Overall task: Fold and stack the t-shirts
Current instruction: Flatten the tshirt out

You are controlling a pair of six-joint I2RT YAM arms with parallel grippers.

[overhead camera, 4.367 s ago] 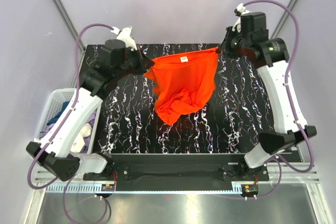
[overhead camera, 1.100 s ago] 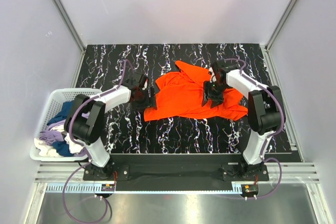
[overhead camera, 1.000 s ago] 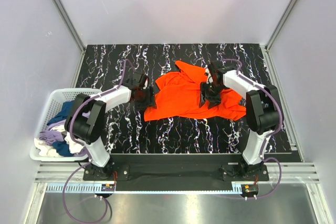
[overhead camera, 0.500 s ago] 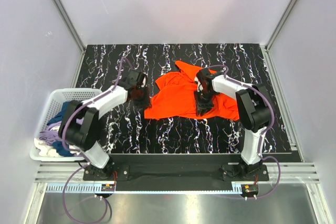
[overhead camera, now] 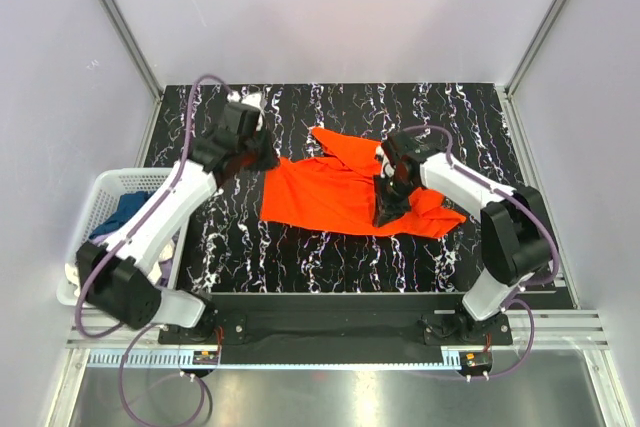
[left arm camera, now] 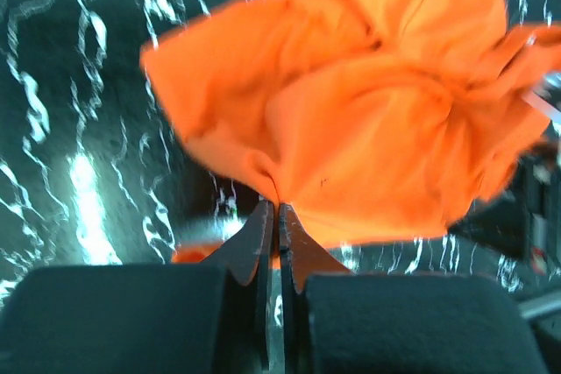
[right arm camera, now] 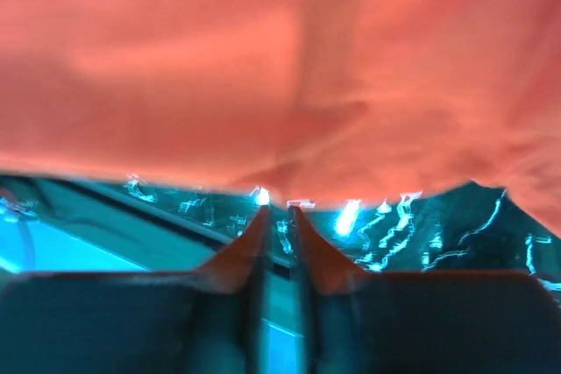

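Note:
The bright orange t-shirt [overhead camera: 335, 197] lies crumpled in the middle of the black marbled table [overhead camera: 450, 117]. My left gripper [overhead camera: 258, 159] sits at the shirt's left edge, shut on a pinch of orange cloth [left arm camera: 351, 129] that bunches at my fingertips [left arm camera: 277, 209]. My right gripper [overhead camera: 386, 205] is over the shirt's right half. Its jaws are closed to a thin slit at the lower edge of the orange cloth [right arm camera: 280, 85], whose creases run down to the tips [right arm camera: 279, 209]. Other shirts lie in the basket, a navy blue one [overhead camera: 122, 215] on top.
A white basket [overhead camera: 100, 187] of shirts stands off the table's left edge, beside my left arm. Bare table shows in front of and behind the orange shirt. Metal posts and pale walls close in the back and sides.
Both grippers have closed on the orange shirt over the last second. My left gripper has moved back and left, dragging the shirt's left edge with it and spreading the cloth leftward.

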